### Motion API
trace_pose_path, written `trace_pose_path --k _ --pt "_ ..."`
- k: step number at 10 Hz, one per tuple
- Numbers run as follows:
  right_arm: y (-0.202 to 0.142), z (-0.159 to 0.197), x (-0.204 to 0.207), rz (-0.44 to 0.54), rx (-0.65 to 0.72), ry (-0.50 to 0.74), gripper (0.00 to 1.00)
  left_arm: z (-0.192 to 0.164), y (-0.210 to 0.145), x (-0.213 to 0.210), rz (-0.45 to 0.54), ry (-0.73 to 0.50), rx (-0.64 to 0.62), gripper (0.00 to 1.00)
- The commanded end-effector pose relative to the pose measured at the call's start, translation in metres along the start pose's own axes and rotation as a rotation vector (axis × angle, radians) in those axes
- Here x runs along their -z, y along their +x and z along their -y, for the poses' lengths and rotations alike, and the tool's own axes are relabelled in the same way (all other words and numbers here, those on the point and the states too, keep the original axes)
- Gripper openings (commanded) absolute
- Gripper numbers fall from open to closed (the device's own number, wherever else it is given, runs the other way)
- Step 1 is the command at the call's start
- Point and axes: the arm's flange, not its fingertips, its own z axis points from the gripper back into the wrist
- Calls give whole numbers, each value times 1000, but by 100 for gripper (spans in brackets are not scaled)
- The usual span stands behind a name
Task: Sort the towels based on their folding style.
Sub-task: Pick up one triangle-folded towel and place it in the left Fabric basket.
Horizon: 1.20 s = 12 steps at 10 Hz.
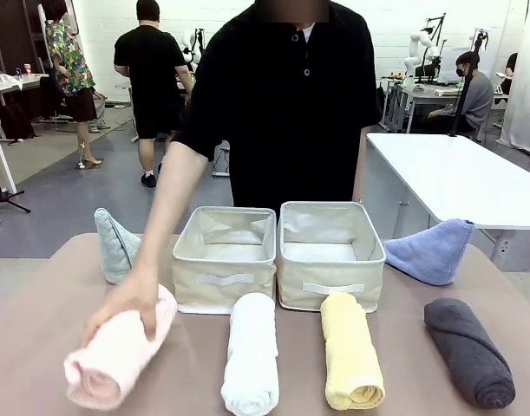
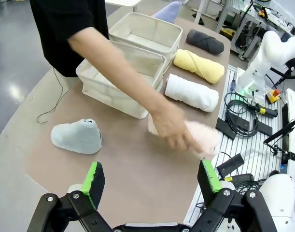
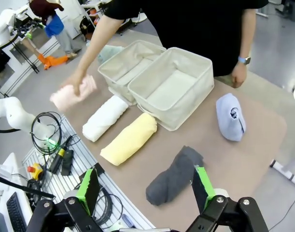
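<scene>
**Nothing sorted yet**

You have both bins (image 1: 223,279) empty and all six towels out on the desk (image 1: 39,347). The person's hand (image 1: 130,303) rests on the pink roll (image 1: 113,364), lower left. The white roll (image 1: 251,351), yellow roll (image 1: 351,347) and grey roll (image 1: 468,351) line the bottom edge. The green cone (image 1: 115,244) and blue cone (image 1: 431,251) flank the bins. Your left pincer (image 2: 152,175) and right pincer (image 3: 145,184) hang spread, gripping nothing.

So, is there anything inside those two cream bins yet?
Both empty. The left bin and the right bin show bare cream floors from above in the right wrist view; no towel lies inside either.
</scene>
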Motion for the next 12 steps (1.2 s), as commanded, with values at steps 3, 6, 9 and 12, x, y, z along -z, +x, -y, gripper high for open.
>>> trace_pose_path --k 3,6,9,12 --pt "1 0 0 13 -15 19 100 -1 1 -2 13 -8 14 100" --pt "1 0 0 13 -15 19 100 0 0 0 0 0 -1 100" --pt "1 0 0 13 -15 19 100 -31 52 108 -306 238 -253 100" --pt "1 0 0 13 -15 19 100 -43 75 205 -517 472 -499 100"
